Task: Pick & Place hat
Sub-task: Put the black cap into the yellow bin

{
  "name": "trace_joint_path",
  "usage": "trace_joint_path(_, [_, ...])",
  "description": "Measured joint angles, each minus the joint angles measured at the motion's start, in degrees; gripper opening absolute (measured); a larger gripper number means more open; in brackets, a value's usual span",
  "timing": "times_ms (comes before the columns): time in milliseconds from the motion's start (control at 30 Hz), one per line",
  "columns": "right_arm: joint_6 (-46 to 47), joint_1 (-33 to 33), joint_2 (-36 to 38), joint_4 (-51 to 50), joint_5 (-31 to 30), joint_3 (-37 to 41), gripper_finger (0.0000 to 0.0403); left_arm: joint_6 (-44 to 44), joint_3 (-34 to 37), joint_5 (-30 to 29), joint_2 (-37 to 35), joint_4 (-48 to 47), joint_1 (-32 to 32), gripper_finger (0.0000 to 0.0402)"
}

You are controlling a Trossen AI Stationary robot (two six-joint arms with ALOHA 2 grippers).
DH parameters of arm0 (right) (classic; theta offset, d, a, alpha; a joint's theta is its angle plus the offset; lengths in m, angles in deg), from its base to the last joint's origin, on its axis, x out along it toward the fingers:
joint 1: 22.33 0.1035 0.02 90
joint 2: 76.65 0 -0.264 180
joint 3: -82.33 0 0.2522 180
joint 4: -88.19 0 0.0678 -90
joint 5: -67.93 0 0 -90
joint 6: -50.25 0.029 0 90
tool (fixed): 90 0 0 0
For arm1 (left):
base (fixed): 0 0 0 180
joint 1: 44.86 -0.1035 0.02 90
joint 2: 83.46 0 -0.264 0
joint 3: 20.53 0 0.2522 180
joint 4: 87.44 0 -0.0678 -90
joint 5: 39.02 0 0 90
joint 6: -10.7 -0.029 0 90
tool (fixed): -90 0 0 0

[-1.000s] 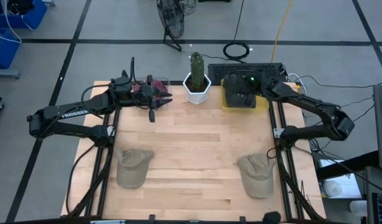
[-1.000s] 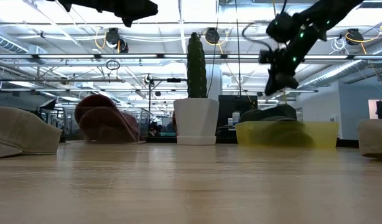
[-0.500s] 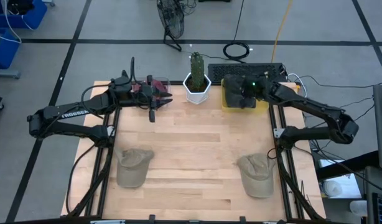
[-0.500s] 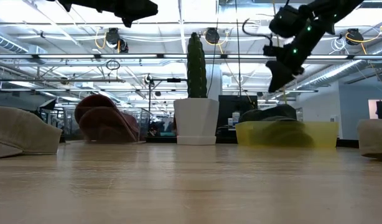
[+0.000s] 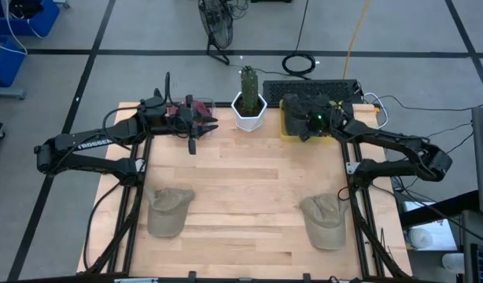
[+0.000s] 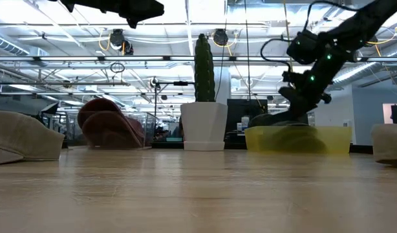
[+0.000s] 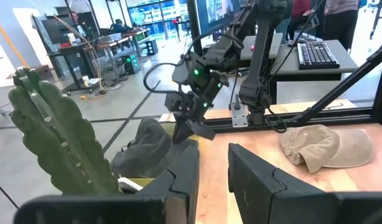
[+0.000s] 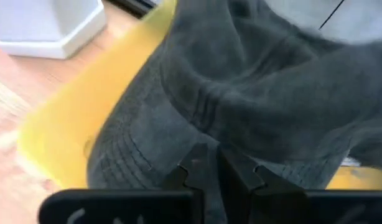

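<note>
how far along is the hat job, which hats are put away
Done: a dark hat lies in the yellow bin and a maroon hat sits far left. In hand: the right tool reaches down at the dark hat. Left: two tan hats on the table.

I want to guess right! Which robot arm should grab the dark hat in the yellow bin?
Probably the right. The right gripper is right down at the dark hat in the yellow bin. The left gripper hangs by the red hat.

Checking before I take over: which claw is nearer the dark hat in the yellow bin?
Right. The right claw is down at the dark hat in the yellow bin. The left claw hangs across the table, beyond the cactus pot.
</note>
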Motion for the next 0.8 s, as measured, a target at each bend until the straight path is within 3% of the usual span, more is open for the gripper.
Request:
trace_joint_path(233, [1.1, -2.1, -0.6, 6.9, 0.7, 6.5, 0.0001, -0.3, 0.0, 0.0, 0.0, 0.0, 0.0, 0.009])
trace_joint_path(800, [2.8, -2.7, -0.7, 8.7, 1.4, 8.0, 0.0001, -0.4, 0.0, 0.0, 0.0, 0.0, 0.0, 0.009])
